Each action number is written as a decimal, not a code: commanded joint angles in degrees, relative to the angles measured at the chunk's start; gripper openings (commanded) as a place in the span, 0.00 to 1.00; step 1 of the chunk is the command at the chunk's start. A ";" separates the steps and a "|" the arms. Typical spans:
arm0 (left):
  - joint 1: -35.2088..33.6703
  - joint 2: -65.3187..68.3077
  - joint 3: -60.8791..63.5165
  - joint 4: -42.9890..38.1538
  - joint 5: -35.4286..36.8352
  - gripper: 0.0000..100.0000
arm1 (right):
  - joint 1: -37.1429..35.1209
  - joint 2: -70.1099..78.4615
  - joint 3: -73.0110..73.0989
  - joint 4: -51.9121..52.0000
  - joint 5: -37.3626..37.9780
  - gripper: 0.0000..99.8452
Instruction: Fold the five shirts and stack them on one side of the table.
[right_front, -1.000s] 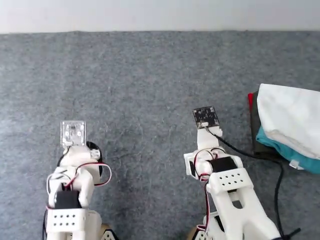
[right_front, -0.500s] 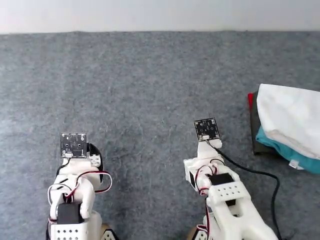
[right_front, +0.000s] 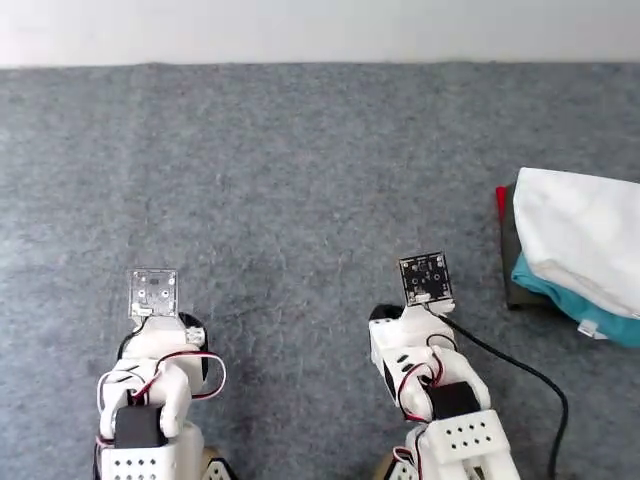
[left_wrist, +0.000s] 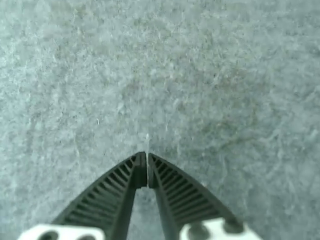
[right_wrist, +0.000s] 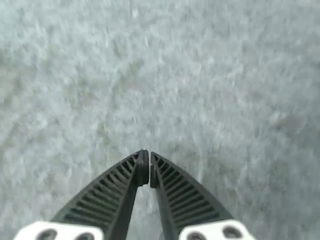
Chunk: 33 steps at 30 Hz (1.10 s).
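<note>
the left claw (left_wrist: 147, 169) is clenched on itself, its two ribbed black fingers (left_wrist: 117, 192) meeting at the tips with grey felt (left_wrist: 200, 75) under them. the right claw (right_wrist: 146, 169) is the same: tips pressed together, holding only each other, pointed down at the felt.

from above, each claw sits tucked under its own wrist's small square board. the left board (right_front: 153, 293) is pale and the right board (right_front: 425, 278) dark, and they cover the tips in that view. both arms are drawn in at the 6 o'clock edge of the table, the left arm (right_front: 150, 385) near 7 o'clock and the right arm (right_front: 430, 385) near 5 o'clock, well apart from each other.

a black cable (right_front: 515, 362) leaves the right board and curves out toward 4 o'clock, lying on the felt between the right arm and the shirts.

the shirts (right_front: 575, 250) are in a pile at 3 o'clock, cut off by the edge of the view there. they lie well apart from the right claw, at about 2 o'clock from it. a white shirt (right_front: 580, 230) lies on top, a bit rumpled. a teal shirt (right_front: 555, 292) pokes out beneath it on the 6 o'clock side. a dark shirt (right_front: 511, 265) shows as a strip on the side facing the arms. a thin red edge (right_front: 501, 200) peeks out at the pile's corner toward 12 o'clock. how many shirts are in the pile i cannot tell.

a pale wall (right_front: 300, 30) runs along 12 o'clock.
</note>
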<state>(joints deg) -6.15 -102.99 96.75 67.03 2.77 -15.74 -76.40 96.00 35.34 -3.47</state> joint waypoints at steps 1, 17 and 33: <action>-0.09 -0.35 -0.22 1.85 -0.09 0.01 | 0.84 -2.33 0.79 3.65 0.35 0.01; 0.00 -0.35 -0.22 3.43 -0.09 0.01 | 1.63 -3.30 0.79 4.09 0.44 0.01; 0.00 -0.35 -0.22 3.43 0.00 0.01 | 1.80 -3.30 0.79 4.09 0.44 0.01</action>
<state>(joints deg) -6.15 -102.99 96.75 70.37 2.77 -14.51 -79.03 96.09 39.21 -3.47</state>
